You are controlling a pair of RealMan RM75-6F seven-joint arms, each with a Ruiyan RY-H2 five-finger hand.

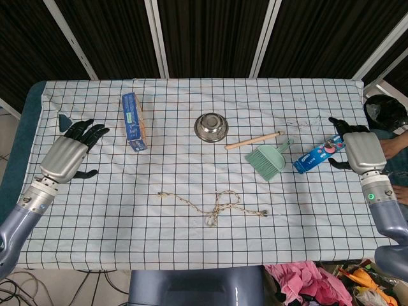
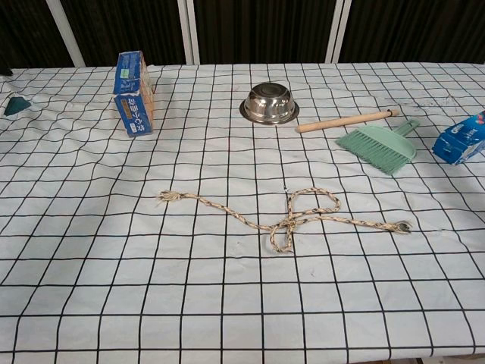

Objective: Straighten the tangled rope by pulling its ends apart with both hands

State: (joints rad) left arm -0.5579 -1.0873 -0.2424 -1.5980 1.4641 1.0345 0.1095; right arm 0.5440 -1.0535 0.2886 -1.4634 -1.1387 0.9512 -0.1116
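Note:
A thin tan rope (image 1: pixel 217 203) (image 2: pixel 288 216) lies tangled on the checked cloth near the table's front middle, with a loop and knot right of its centre. Its frayed left end (image 1: pixel 162 195) (image 2: pixel 167 197) and its right end (image 1: pixel 262 212) (image 2: pixel 402 226) rest flat on the cloth. My left hand (image 1: pixel 69 152) hovers at the table's left edge, fingers spread, holding nothing, far from the rope. My right hand (image 1: pixel 358 150) is at the right edge, fingers apart and empty, beside a blue packet. Neither hand shows in the chest view.
A blue box (image 1: pixel 134 121) (image 2: pixel 133 92) stands at the back left. A steel bowl (image 1: pixel 211 127) (image 2: pixel 269 104) sits at the back centre. A wooden stick (image 1: pixel 252 140) (image 2: pixel 345 120), a green dustpan brush (image 1: pixel 269 159) (image 2: pixel 377 144) and a blue snack packet (image 1: pixel 315 156) (image 2: pixel 460 139) lie right.

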